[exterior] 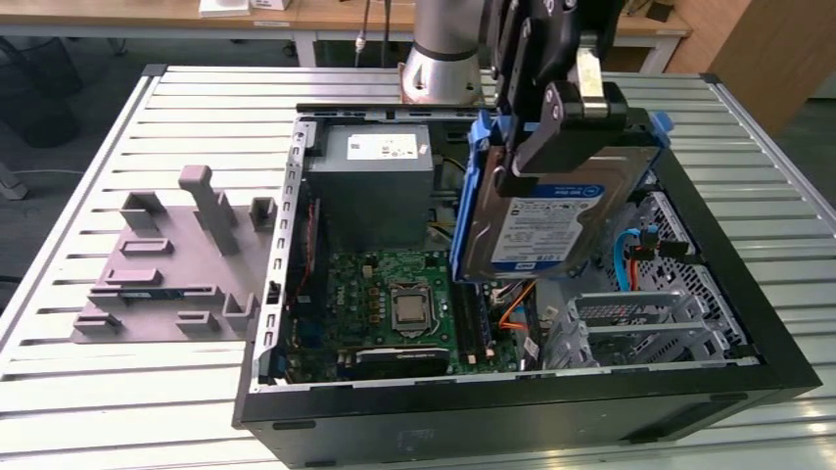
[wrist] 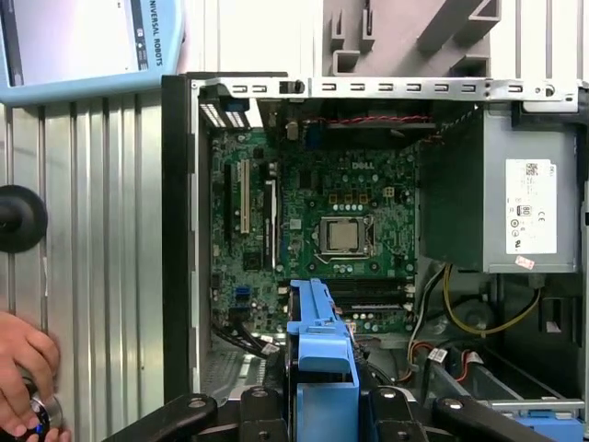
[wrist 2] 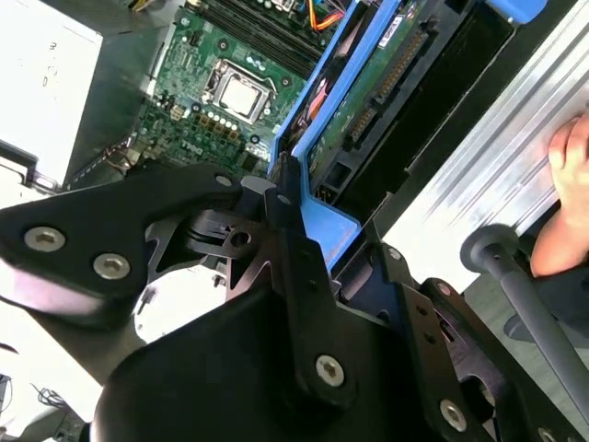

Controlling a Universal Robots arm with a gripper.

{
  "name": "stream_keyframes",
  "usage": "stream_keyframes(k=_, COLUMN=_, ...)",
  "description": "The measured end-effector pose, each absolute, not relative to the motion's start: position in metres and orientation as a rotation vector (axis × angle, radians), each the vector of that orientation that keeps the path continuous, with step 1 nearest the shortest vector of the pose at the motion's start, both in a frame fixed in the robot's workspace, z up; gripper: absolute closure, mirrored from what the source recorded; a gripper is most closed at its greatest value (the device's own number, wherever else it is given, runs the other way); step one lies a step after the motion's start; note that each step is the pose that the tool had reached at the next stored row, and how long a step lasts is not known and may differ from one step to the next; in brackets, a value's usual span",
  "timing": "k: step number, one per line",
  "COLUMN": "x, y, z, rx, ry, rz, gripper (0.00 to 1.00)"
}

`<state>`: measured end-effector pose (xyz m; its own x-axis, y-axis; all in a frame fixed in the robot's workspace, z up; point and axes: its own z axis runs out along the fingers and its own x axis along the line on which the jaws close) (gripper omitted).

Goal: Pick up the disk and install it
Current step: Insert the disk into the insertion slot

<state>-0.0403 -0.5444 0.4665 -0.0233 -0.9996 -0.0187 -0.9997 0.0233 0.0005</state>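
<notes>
The disk (exterior: 549,220), a silver-grey drive with a white-and-blue label and blue side rails, hangs tilted above the open computer case (exterior: 523,401), over its half toward the exterior view's right. My gripper (exterior: 565,145) is shut on the disk's upper end. In the second wrist view the black fingers (wrist 2: 293,241) clamp the blue carrier, and the disk's (wrist 2: 373,97) green circuit side shows beyond them. In the first wrist view the disk's blue carrier end (wrist: 322,345) juts out from the gripper (wrist: 324,416) over the motherboard (wrist: 336,221).
Below the disk are a grey metal drive bay (exterior: 653,318) and orange and blue cables. The power supply (exterior: 372,181) fills the case's far corner. A grey plastic stand (exterior: 170,264) stands outside the case on the slatted table. A person's hand (wrist: 23,373) rests beside the case.
</notes>
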Motion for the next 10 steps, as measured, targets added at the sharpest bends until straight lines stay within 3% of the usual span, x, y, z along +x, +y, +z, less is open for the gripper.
stream_keyframes(k=10, x=-0.0313, y=-0.5504, z=0.4630, rx=-2.186, ry=2.237, rz=0.019, gripper=0.64)
